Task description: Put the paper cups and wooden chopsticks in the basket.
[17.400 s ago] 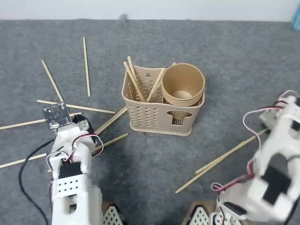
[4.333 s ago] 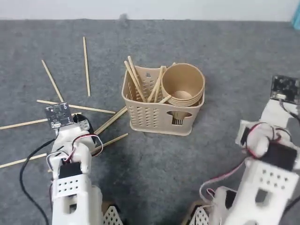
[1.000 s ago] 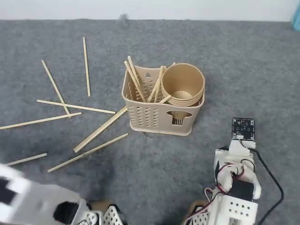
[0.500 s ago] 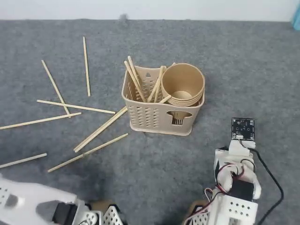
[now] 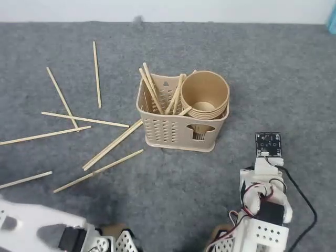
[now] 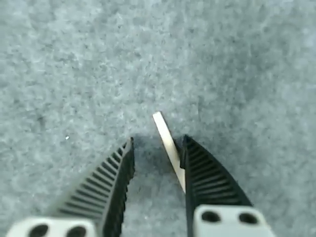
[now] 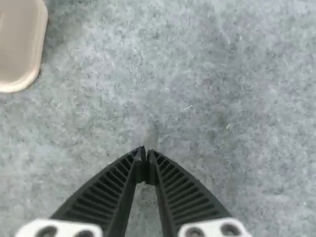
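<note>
The beige basket (image 5: 176, 128) stands mid-table. Stacked paper cups (image 5: 205, 94) fill one compartment and several wooden chopsticks (image 5: 157, 94) lean in the other. More chopsticks (image 5: 113, 144) lie scattered on the grey carpet to its left. My left gripper (image 6: 158, 143) is open just above the carpet, with the end of one chopstick (image 6: 168, 143) between its fingers, close to one of them. The left arm (image 5: 31, 228) sits at the table's near left corner. My right gripper (image 7: 145, 152) is shut and holds nothing, over bare carpet near the basket's corner (image 7: 19, 44).
The right arm (image 5: 262, 189) stands at the near right, in front of the basket. A short chopstick (image 5: 26, 179) lies at the far left edge beside the left arm. Open carpet stretches behind and to the right of the basket.
The left arm has pulled back from the scattered chopsticks to the near left corner and sunk lower. The right arm's wrist has edged slightly toward the basket. The two chopsticks on the right are gone from the carpet.
</note>
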You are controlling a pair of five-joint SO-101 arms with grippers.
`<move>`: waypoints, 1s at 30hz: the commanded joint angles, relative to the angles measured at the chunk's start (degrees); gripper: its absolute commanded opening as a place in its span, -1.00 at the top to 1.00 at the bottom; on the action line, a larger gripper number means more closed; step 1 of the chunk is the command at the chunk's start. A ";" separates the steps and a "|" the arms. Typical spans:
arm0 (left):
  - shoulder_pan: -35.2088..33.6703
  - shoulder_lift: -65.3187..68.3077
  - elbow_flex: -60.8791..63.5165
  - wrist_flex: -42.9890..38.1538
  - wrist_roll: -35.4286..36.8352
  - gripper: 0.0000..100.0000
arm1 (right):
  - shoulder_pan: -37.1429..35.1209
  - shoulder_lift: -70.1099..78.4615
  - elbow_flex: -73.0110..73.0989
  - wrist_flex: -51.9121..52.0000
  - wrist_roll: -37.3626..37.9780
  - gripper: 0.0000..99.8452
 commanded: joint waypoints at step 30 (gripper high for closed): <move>5.19 -17.76 -23.16 20.04 0.70 0.98 | -0.48 -0.92 -0.53 0.48 1.05 0.99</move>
